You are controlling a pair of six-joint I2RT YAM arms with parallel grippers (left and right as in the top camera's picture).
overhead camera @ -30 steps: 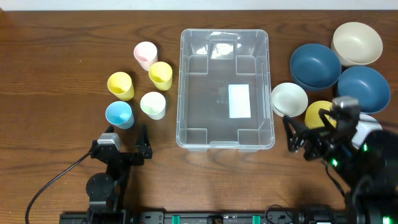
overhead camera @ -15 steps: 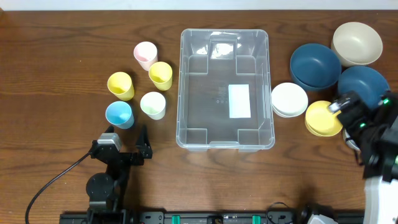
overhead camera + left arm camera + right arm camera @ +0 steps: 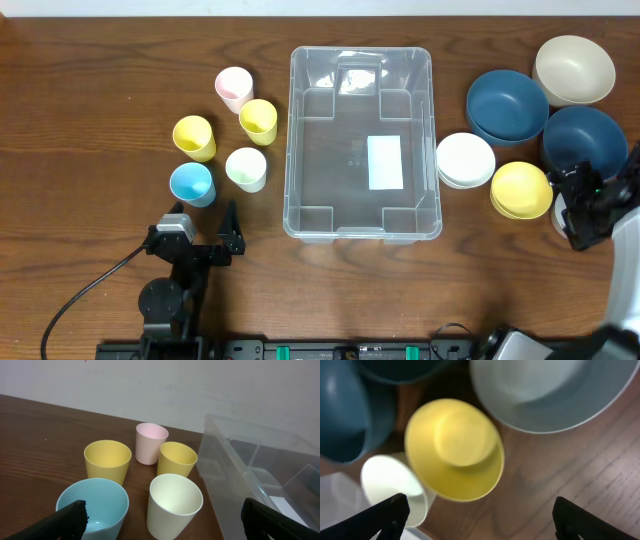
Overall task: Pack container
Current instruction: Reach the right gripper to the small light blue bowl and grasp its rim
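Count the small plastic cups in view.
5, clustered left of the clear plastic rectangular container: pink cup farthest back, two yellow cups mid-cluster, cream cup and light-blue cup nearest. None seems hidden.

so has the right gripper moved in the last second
Yes. The right gripper has pulled back to the right, from just beside the container to the far side of the yellow bowl.

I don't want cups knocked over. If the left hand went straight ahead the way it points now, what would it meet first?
Probably the pale cup, which stands about midway ahead of the open left hand. The blue cup just left of it looks equally near and might be clipped too.
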